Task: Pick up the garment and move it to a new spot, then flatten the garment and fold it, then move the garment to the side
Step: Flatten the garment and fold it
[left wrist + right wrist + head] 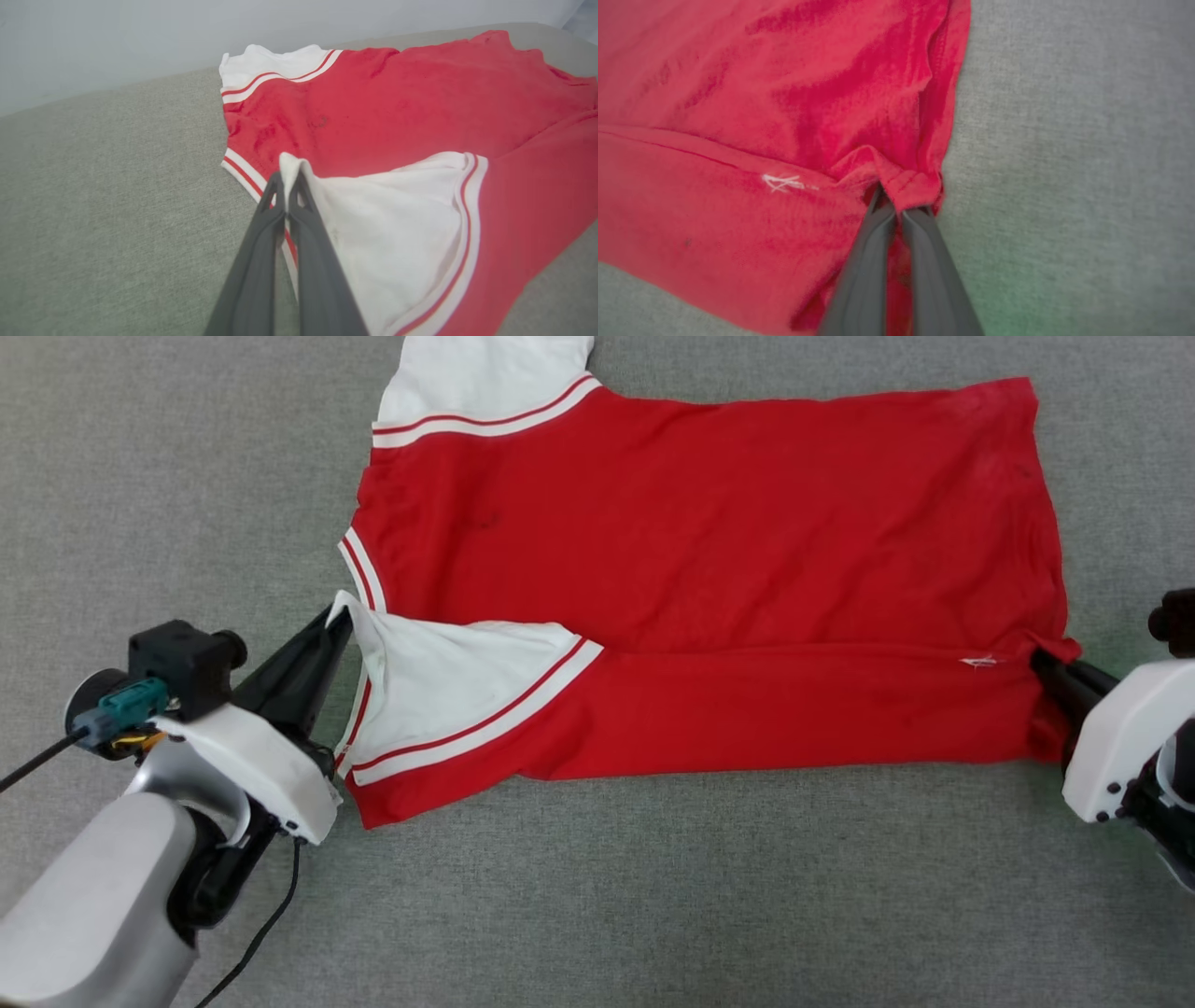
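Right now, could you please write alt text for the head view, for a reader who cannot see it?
A red garment lies on a grey surface, its near edge folded over. The left end effector pinches the corner of a white sleeve; the right end effector pinches the hem corner.

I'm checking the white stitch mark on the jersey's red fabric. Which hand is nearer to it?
Right. The right hand pinches a hem corner of the jersey just beside the white stitch mark; the left hand grips the folded white sleeve at the opposite end.
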Motion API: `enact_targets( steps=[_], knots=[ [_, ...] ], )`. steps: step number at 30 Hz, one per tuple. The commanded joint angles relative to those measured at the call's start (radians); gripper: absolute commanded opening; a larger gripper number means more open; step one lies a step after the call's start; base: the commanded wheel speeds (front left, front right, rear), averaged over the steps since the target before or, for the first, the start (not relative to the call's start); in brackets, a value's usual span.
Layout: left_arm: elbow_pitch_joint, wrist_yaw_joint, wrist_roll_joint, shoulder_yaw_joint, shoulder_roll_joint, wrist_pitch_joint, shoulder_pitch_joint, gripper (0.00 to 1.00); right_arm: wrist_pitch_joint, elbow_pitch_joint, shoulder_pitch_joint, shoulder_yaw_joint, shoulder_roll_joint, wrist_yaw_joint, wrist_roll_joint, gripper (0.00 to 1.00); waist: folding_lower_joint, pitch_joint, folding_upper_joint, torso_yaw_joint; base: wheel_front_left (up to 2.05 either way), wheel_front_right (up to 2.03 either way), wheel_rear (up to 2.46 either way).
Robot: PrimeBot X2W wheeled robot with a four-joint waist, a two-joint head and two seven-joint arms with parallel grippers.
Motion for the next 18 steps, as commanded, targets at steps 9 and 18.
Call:
enact_targets(
  steps=[9, 18],
  knots=[
    [0.22, -0.014, 0.013, -0.042, -0.094, -0.029, -0.08, 1.0, 0.038, 0.093, -0.036, 0.006, 0.032, -0.001, -0.053, 1.0, -0.0003, -0.015, 0.0, 0.011, 0.0, 0.0, 0.0],
    [0.304, 0.019, -0.034, -0.019, -0.161, -0.094, -0.029, 1.0, 0.043, 0.099, -0.002, -0.023, 0.069, -0.001, -0.06, 1.0, -0.0003, -0.11, 0.0, 0.005, 0.0, 0.0, 0.0]
  ],
)
